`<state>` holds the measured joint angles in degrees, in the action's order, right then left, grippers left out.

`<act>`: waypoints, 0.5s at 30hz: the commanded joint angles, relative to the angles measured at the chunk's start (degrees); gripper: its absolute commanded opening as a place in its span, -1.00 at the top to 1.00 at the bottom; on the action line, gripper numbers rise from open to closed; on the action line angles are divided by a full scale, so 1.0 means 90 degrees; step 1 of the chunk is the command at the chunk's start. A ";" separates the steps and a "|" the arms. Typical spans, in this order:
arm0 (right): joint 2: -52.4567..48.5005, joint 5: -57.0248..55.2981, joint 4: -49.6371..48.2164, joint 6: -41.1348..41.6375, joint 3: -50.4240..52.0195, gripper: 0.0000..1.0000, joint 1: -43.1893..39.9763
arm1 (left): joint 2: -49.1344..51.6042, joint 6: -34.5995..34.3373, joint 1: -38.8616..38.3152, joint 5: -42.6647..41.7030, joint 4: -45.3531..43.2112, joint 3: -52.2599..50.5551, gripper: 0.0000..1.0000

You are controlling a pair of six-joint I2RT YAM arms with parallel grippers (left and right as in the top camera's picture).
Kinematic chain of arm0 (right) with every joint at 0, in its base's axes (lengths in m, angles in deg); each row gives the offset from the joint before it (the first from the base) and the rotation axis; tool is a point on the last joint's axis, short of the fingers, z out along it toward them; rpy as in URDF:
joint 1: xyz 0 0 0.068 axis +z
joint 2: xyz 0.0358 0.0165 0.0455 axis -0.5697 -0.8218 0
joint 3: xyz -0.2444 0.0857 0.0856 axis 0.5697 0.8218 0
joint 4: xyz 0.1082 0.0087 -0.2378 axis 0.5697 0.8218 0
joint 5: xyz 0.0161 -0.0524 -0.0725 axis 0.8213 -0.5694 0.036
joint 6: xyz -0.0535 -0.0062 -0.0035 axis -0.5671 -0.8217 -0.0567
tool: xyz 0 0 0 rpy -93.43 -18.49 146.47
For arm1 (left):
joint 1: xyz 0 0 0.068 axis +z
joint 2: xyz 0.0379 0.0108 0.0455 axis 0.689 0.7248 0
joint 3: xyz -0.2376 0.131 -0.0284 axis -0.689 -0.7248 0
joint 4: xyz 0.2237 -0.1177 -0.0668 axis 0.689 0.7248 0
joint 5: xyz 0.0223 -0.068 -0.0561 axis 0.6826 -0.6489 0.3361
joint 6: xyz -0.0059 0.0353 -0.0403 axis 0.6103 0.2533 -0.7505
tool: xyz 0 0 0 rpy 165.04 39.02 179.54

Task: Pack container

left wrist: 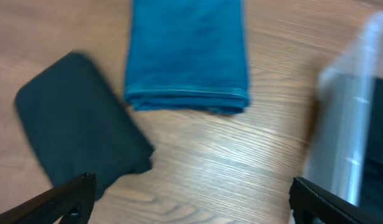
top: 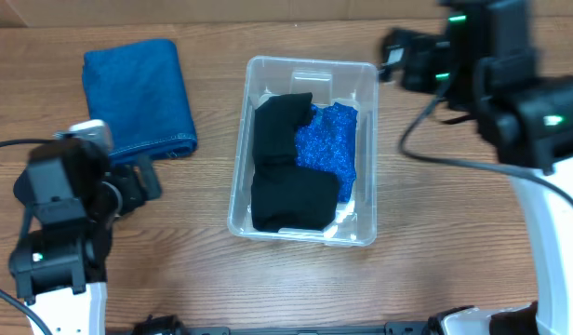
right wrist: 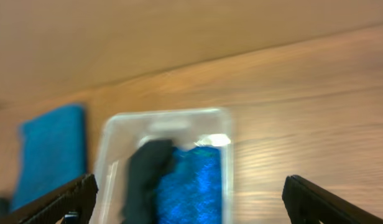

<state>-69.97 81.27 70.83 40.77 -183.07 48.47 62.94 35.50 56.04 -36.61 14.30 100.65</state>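
Container sits mid-table on the wooden table, with a black cloth packed beside a bright blue cloth. Your left gripper, fingers spread and empty, hangs to its left near a dark folded cloth and a folded teal cloth. Your right gripper, also spread wide, hovers off its far right corner.

No word, number or brand can be read in any view. The container in the middle of the table shows a white patch on its bottom, but any print there is too small and blurred to read.
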 commanded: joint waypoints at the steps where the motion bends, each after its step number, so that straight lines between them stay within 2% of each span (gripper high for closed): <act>1: -0.0279 0.0119 0.0559 -0.0104 0.0323 -1.00 -0.0981 | 0.0775 -0.0894 0.1620 -0.0204 0.0044 0.0143 -1.00; 4: -0.0308 0.0121 0.0646 -0.0158 0.0886 -1.00 -0.1387 | 0.2018 -0.0998 0.3286 -0.1506 -0.0204 0.0126 -1.00; 7: -0.0311 0.0121 0.0481 -0.0209 0.1336 -1.00 -0.1392 | 0.3206 -0.0945 0.4265 -0.2229 -0.0362 0.0124 -0.96; 10: -0.0311 0.0124 0.0357 -0.0209 0.1574 -1.00 -0.1392 | 0.4325 -0.0947 0.4830 -0.2339 -0.0527 0.0121 -0.93; 15: -0.0316 0.0121 0.0325 -0.0226 0.1581 -1.00 -0.1392 | 0.5510 -0.0695 0.5064 -0.2511 -0.1144 0.0121 -0.96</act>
<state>-73.31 82.12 74.29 39.31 -169.10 35.99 109.45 27.74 101.61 -56.08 6.56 101.16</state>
